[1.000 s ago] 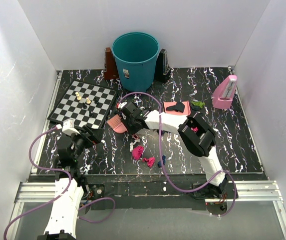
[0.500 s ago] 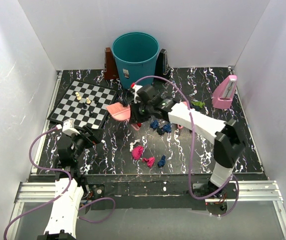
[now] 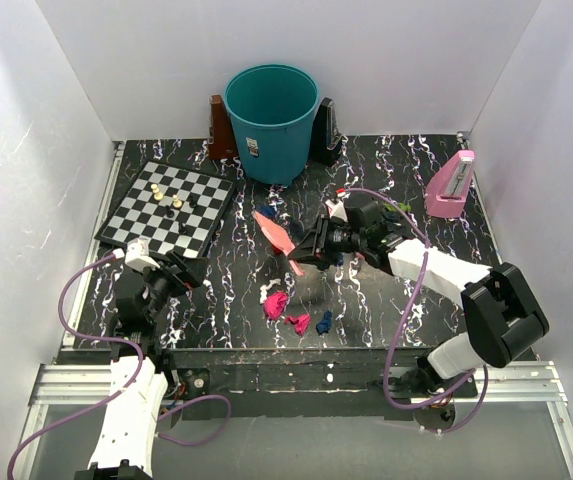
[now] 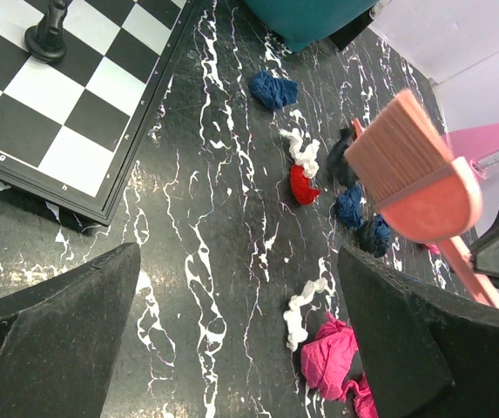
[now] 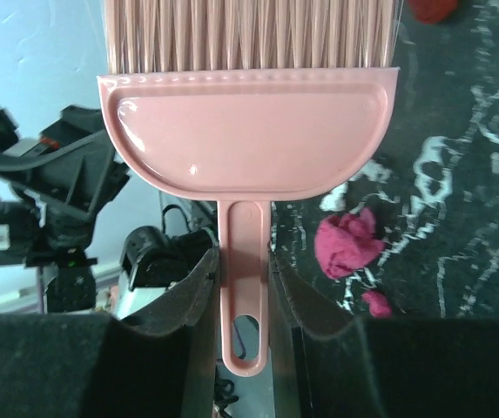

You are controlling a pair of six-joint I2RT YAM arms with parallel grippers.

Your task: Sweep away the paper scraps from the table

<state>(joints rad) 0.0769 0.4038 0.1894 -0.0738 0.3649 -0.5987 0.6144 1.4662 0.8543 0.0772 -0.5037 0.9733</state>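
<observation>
Scraps [image 3: 276, 305] lie scattered mid-bench [image 3: 216, 300] beside the raised brush [image 3: 276, 235], its handle clamped in the right fingers [image 5: 188, 296]; best lowered bristles-flat for short gathering strokes, while the left fingers [image 4: 57, 340] stand apart, empty.

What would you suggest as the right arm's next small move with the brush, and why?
Probably lower the brush until its bristles touch the table just beside the blue and red paper scraps. The right gripper is clamped on the handle, the brush appears to hang tilted above the surface, and the scraps lie scattered under and beside it, unswept.
</observation>
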